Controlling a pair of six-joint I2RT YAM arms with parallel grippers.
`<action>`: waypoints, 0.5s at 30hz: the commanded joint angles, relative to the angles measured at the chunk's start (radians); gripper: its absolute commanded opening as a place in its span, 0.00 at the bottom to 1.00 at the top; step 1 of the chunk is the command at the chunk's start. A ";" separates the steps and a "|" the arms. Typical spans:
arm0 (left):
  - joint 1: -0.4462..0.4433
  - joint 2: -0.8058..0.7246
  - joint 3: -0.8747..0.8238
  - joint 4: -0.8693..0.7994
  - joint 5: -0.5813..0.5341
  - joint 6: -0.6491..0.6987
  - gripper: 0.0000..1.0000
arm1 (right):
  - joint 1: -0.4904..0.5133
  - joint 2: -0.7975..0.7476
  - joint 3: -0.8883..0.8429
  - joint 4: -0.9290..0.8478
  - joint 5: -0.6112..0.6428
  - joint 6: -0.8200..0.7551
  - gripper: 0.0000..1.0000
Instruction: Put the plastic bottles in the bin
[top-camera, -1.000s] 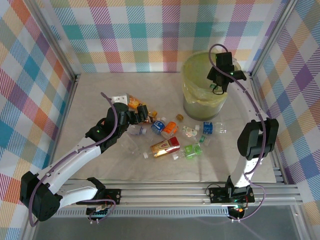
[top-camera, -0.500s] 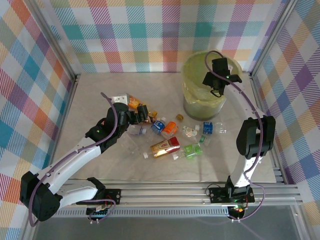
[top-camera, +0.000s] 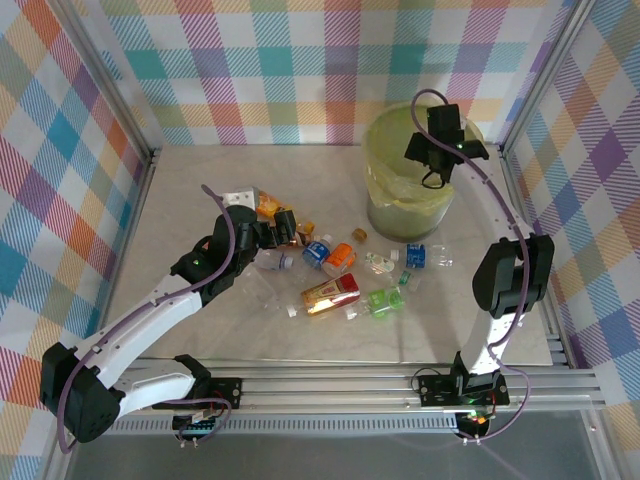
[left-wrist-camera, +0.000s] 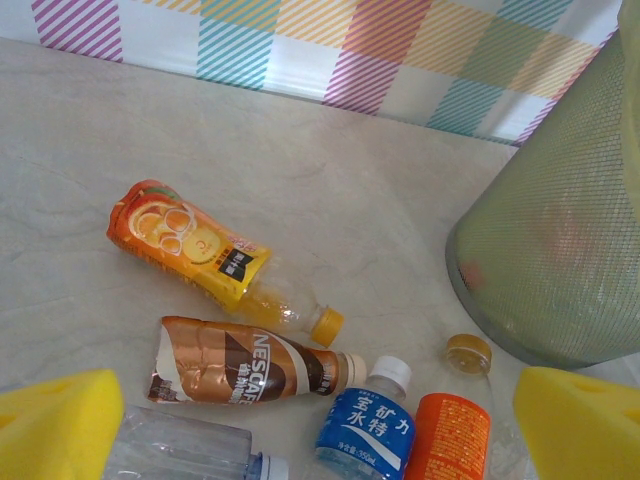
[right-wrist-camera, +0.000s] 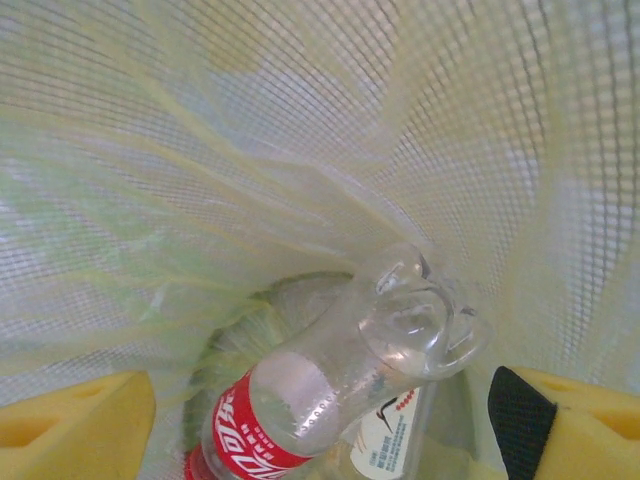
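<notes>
Marble-look table (top-camera: 300, 180) w/ bottles (top-camera: 330, 292) scattered mid; bin (top-camera: 405, 212) stands far right

Pale marbled tabletop (top-camera: 180, 200), plaid walls (top-camera: 300, 60) (pastel checks), aluminium rail (top-camera: 330, 378) in front

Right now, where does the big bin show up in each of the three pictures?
Top external: the bin stands far right on the table, right pincer over its mouth.
Left wrist: its mesh wall at the right edge.
Right wrist: its inside, a red-labelled bottle in it.
Shared landmark: the yellow-green bag lining it.
</notes>
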 joint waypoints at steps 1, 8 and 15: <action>-0.003 -0.026 0.007 0.010 0.000 -0.008 1.00 | 0.012 -0.068 0.055 -0.065 -0.034 -0.067 0.93; -0.002 -0.037 -0.001 0.002 -0.014 -0.016 1.00 | 0.033 -0.187 0.049 -0.160 -0.087 -0.090 1.00; -0.003 -0.041 -0.007 -0.003 -0.017 -0.026 1.00 | 0.065 -0.366 -0.045 -0.213 -0.115 -0.096 1.00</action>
